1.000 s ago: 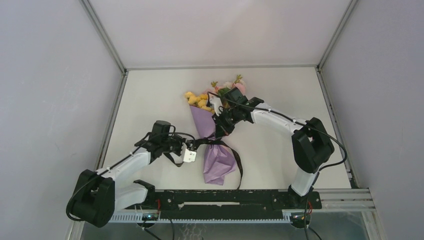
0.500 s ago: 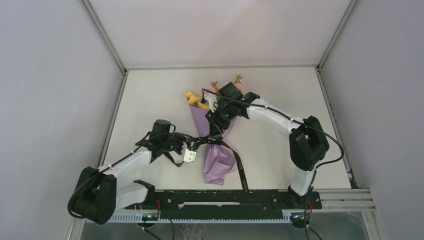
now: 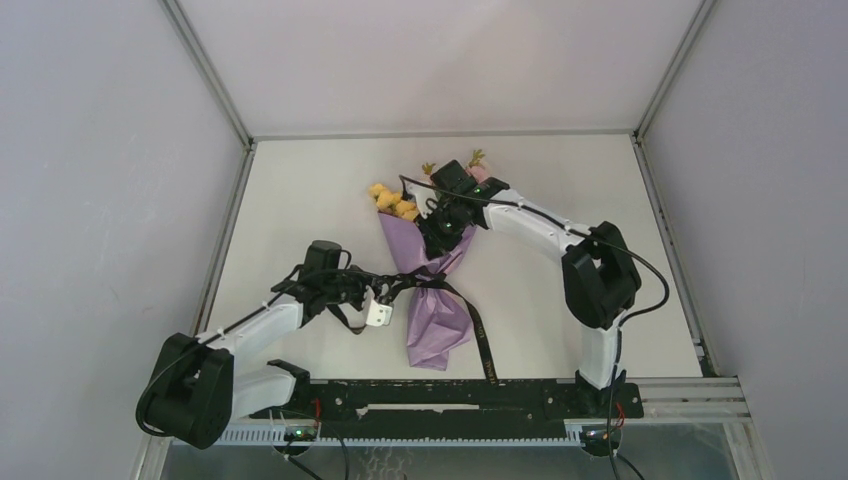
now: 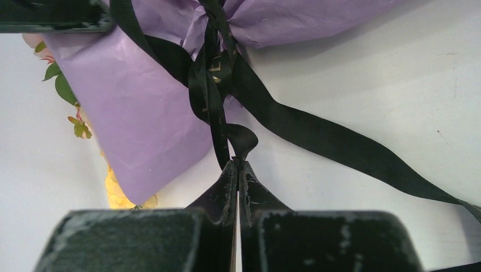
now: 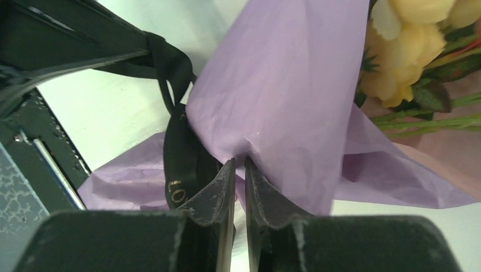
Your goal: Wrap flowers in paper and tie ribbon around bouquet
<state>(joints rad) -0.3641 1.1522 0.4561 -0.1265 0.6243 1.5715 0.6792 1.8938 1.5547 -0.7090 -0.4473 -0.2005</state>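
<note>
The bouquet (image 3: 432, 290) lies on the table, with the lilac paper (image 3: 437, 325) around the stems. Yellow and pink flowers (image 3: 395, 203) show at its far end. The black ribbon (image 3: 478, 335) is crossed round the waist, and one tail trails toward the near rail. My left gripper (image 4: 237, 161) is shut on a small fold of the ribbon (image 4: 295, 127) just left of the waist. My right gripper (image 5: 239, 161) is empty over the paper (image 5: 283, 85) above the waist, its jaws nearly together. The ribbon (image 5: 178, 164) runs just beside it, and the yellow flowers (image 5: 408, 39) are behind.
Grey enclosure walls surround the white table (image 3: 300, 200) on three sides. A black and metal rail (image 3: 480, 395) with the arm bases runs along the near edge. The right arm's elbow (image 3: 598, 285) stands over the table's right side.
My right gripper shifted a little toward the flowers, its jaws still nearly together. The ribbon tail now lies flatter toward the rail. The left gripper has kept its grip.
</note>
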